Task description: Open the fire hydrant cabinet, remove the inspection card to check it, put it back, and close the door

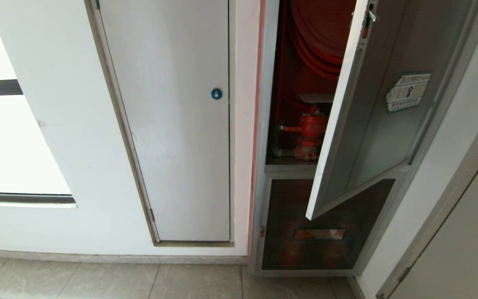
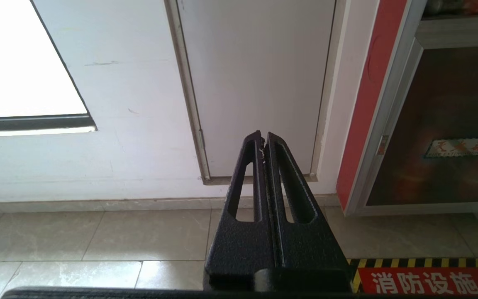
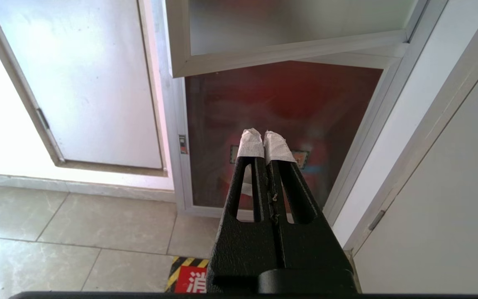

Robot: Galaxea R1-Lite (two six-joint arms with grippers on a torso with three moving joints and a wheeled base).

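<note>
The fire hydrant cabinet (image 1: pixel 264 124) stands in the wall with its door (image 1: pixel 371 124) swung partly open towards me, hinged on the right. The door's green-bordered sticker (image 1: pixel 408 91) faces out. Through the gap show the red hose reel (image 1: pixel 318 33) and the red valve (image 1: pixel 310 133). I cannot make out the inspection card. Neither arm shows in the head view. My left gripper (image 2: pixel 263 139) is shut and empty, low above the floor, pointing at the white door. My right gripper (image 3: pixel 263 135), with white-taped fingertips, is shut and empty, in front of the cabinet.
A plain white door with a blue lock (image 1: pixel 216 94) is left of the cabinet. Below the open door is a shorter dark glass panel (image 1: pixel 318 232). A grey door (image 1: pixel 471 207) angles in on the right. A red floor sign with yellow-black stripes (image 2: pixel 425 280) lies before the cabinet.
</note>
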